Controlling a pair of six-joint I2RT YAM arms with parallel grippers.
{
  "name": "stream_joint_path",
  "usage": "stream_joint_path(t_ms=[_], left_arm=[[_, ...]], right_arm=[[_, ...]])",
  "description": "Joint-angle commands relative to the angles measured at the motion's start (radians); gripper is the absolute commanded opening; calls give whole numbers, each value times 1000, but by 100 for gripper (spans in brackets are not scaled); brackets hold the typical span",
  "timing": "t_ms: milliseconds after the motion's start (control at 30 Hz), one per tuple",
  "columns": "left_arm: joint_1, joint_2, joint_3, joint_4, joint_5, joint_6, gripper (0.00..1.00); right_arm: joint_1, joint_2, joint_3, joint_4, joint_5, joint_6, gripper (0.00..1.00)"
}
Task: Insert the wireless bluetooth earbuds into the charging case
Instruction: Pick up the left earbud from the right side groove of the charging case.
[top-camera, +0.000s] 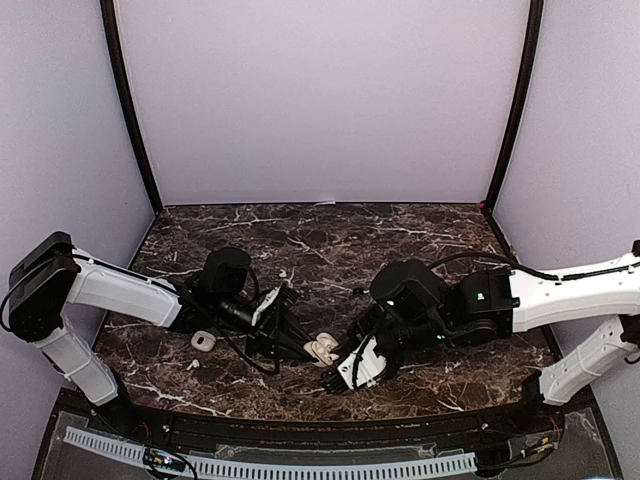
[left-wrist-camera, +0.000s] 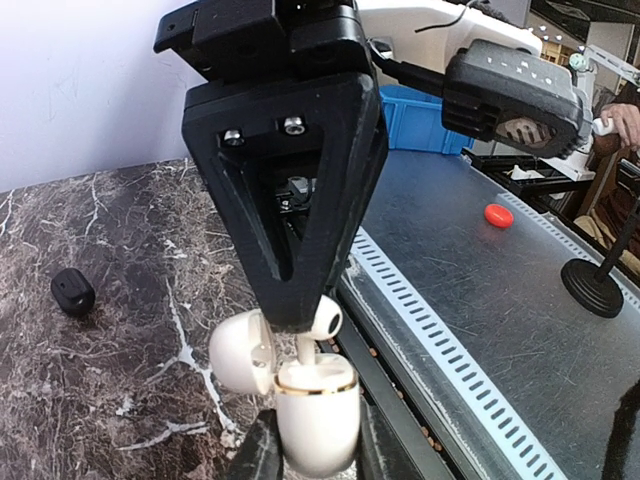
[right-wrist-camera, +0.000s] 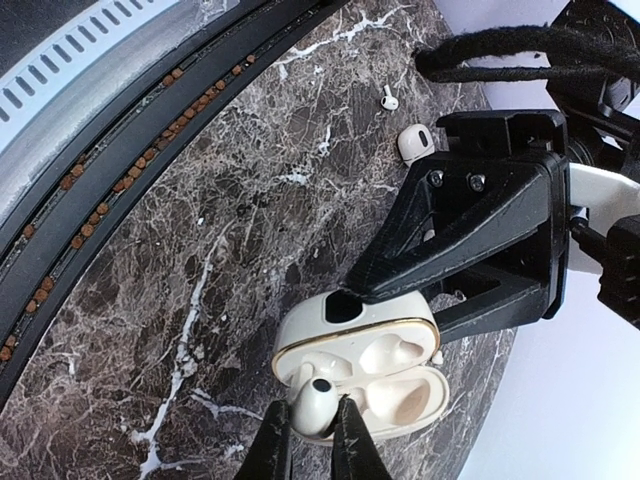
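Observation:
The white charging case (left-wrist-camera: 318, 415) with a gold rim stands with its lid (left-wrist-camera: 238, 350) hinged open, and my left gripper (left-wrist-camera: 315, 458) is shut on its body. My right gripper (right-wrist-camera: 310, 440) is shut on a white earbud (right-wrist-camera: 318, 398). In the left wrist view that earbud's stem (left-wrist-camera: 305, 350) reaches down into the case's near socket, with its head (left-wrist-camera: 326, 318) still above the rim. The other socket (right-wrist-camera: 392, 352) looks bare. From above, both grippers meet at the case (top-camera: 320, 349) near the table's front edge, the left gripper (top-camera: 300, 340) on one side and the right gripper (top-camera: 348, 364) on the other.
A loose white earbud (right-wrist-camera: 388, 97) and a rounded white piece (right-wrist-camera: 414, 141) lie on the marble to the left. A small black case (left-wrist-camera: 73, 292) sits further back. The table's front edge with its slotted metal rail (right-wrist-camera: 60, 60) runs close by.

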Motion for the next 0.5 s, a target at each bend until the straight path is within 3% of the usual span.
stream_joint_path(t_ms=[0,467], left_arm=[[-4,4,20,-41,25,21,0],[8,67,63,-58,118,-28,0]], right_arm=[[-8,-39,3,20,-17,20,0],[-26,-72,-11,59,-46,-4,0]])
